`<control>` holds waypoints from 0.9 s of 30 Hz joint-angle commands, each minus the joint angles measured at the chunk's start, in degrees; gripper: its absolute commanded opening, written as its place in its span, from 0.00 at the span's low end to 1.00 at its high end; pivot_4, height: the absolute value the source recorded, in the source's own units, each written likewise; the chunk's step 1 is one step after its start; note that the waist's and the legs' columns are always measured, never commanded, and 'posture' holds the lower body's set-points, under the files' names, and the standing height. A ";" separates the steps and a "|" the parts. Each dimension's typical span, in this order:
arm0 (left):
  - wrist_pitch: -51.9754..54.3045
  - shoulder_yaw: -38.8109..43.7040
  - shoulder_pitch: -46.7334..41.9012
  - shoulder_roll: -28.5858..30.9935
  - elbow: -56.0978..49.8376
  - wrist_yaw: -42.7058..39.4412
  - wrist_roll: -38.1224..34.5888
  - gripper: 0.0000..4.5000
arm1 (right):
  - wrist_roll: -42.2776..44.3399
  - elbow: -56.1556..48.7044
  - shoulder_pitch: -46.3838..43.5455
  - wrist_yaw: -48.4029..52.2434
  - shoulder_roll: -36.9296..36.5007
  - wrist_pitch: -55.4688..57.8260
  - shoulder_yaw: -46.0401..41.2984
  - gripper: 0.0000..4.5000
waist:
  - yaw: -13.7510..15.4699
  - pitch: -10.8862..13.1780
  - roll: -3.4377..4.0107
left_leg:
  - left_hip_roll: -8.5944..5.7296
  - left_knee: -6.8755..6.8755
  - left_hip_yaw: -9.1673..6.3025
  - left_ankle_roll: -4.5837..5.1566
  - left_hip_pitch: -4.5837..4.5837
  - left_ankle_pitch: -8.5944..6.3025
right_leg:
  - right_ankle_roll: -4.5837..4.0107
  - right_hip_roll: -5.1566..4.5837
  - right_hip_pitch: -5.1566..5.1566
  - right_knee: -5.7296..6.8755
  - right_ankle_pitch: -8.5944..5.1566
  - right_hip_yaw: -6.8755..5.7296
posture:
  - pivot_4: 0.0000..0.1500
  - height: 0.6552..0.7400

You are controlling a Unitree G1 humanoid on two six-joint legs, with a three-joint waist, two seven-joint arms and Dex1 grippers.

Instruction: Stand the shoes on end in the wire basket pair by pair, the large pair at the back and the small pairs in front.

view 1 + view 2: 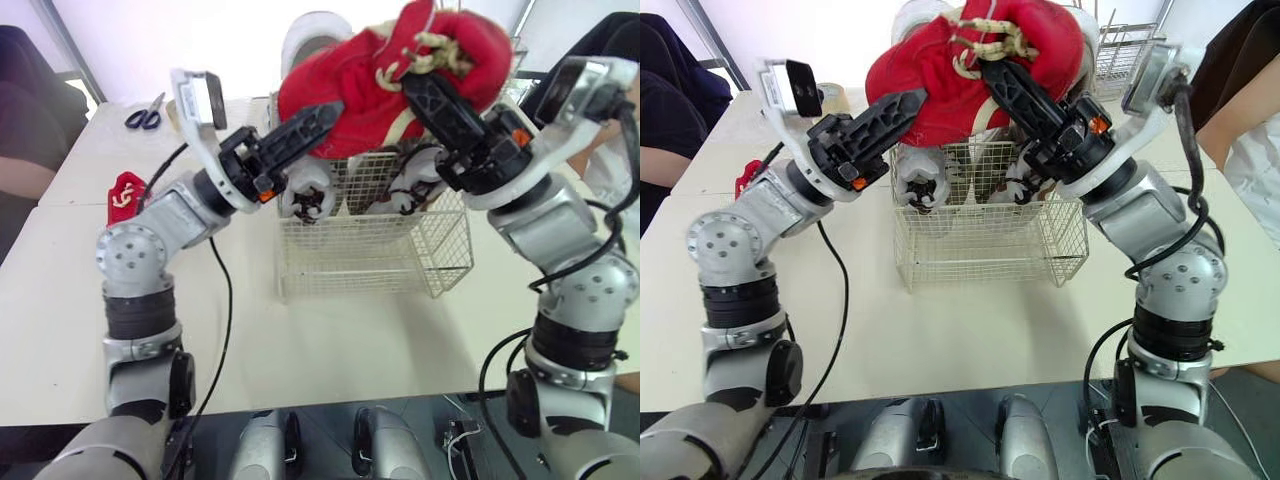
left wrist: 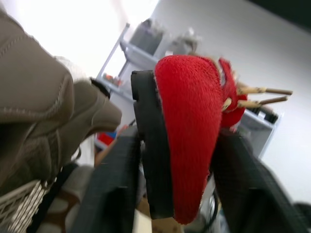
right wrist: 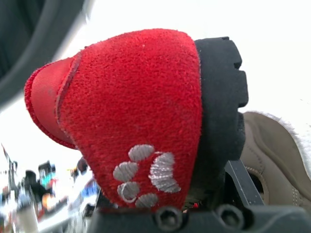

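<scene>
holding the red shoe (image 1: 370, 70) over the wire basket (image 1: 370, 250), the right tool squeezed it tight as the left tool (image 1: 325, 120) opened, maybe so the right tool could take it alone.

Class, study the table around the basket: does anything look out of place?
Yes. One small red shoe lies alone on the white table beside the left arm, apart from the wire basket; the left gripper and right gripper are on one red fleece shoe above it.
</scene>
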 commanded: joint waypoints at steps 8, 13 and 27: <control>1.83 1.47 2.83 12.42 -1.12 -9.03 4.07 0.99 | -0.27 5.93 0.17 18.05 -25.21 10.17 -9.06 0.13 | 0.25 0.03 -0.01 | -0.01 -0.02 0.01 0.34 -0.06 -0.20 | -0.12 -0.01 0.00 -0.17 -0.07 -0.02 | 1.00 1.00; 2.14 1.16 1.21 16.23 0.80 -13.14 5.73 0.99 | -8.81 11.52 -2.85 38.01 -40.02 10.93 -5.54 0.13 | 0.15 0.06 0.06 | 0.01 -0.11 0.07 0.40 -0.09 -0.24 | -0.16 0.00 0.02 -0.49 -0.08 -0.02 | 1.00 1.00; 1.92 1.35 -0.39 14.91 0.33 -13.96 7.55 0.99 | -42.91 18.90 -8.99 66.17 -43.16 -12.81 14.25 0.13 | -0.01 0.07 0.06 | 0.00 -0.17 0.15 0.08 -0.25 -0.08 | 0.01 -0.09 -0.13 -0.68 0.02 -0.02 | 1.00 1.00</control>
